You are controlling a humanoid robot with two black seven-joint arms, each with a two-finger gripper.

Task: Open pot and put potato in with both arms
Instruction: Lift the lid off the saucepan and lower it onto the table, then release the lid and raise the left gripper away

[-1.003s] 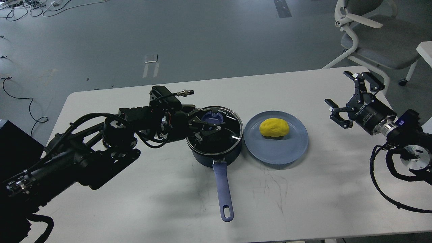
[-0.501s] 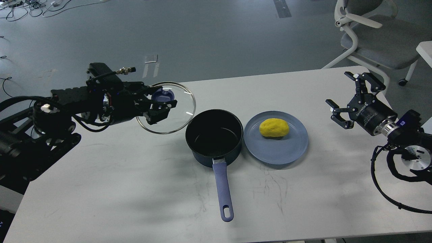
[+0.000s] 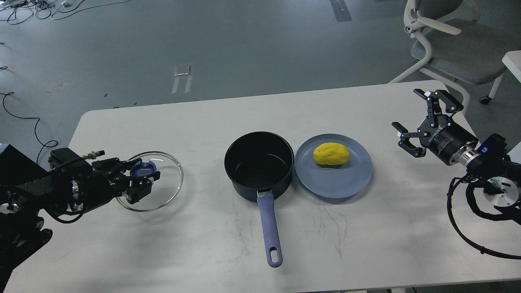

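The dark navy pot (image 3: 259, 166) stands uncovered at the table's middle, its black inside empty, its periwinkle handle (image 3: 270, 230) pointing toward me. The yellow potato (image 3: 331, 154) lies on the blue-grey plate (image 3: 346, 183) just right of the pot. My left gripper (image 3: 140, 177) is shut on the blue knob of the glass lid (image 3: 165, 183), holding it low over the table at the left. My right gripper (image 3: 419, 118) is open and empty, to the right of the plate near the table's right edge.
The white table (image 3: 203, 244) bears faint scuff marks near the handle. A grey office chair (image 3: 447, 44) stands beyond the table's far right corner. Cables lie on the floor at the far left.
My left gripper lifted the lid off the pot, carried it left and then lowered it toward the table. The pot now stands open. The right gripper has barely moved.
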